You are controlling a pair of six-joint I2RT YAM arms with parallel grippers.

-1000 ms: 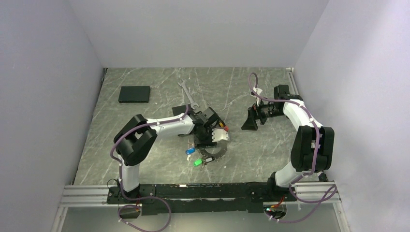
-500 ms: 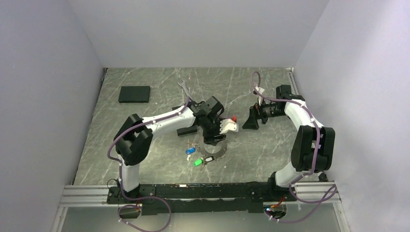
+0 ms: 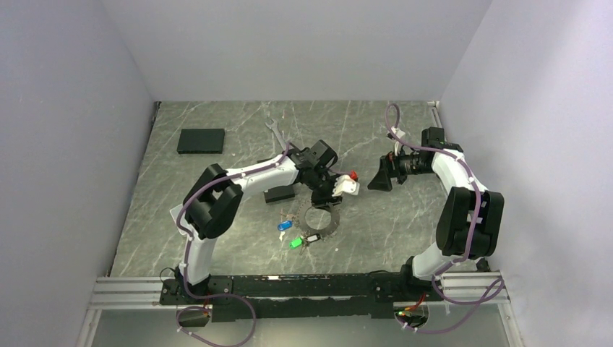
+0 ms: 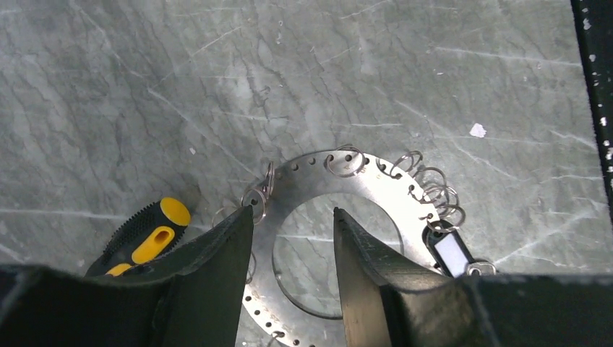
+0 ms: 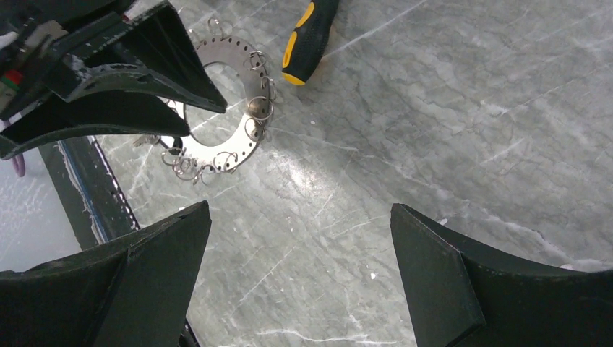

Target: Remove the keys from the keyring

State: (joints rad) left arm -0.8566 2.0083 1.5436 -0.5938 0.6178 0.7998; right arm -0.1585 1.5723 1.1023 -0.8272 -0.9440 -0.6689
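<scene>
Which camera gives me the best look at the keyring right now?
Left wrist: the keyring sits large in the lower middle of the frame, its rim holes sharp. Right wrist shows it smaller and partly hidden; top external shows it tiny.

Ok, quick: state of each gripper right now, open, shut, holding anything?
Left gripper: jaws partly open, holding nothing, over the keyring.
Right gripper: jaws wide open, empty.

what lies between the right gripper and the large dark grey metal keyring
Only bare marble tabletop separates right gripper from keyring, per the right wrist view.
</scene>
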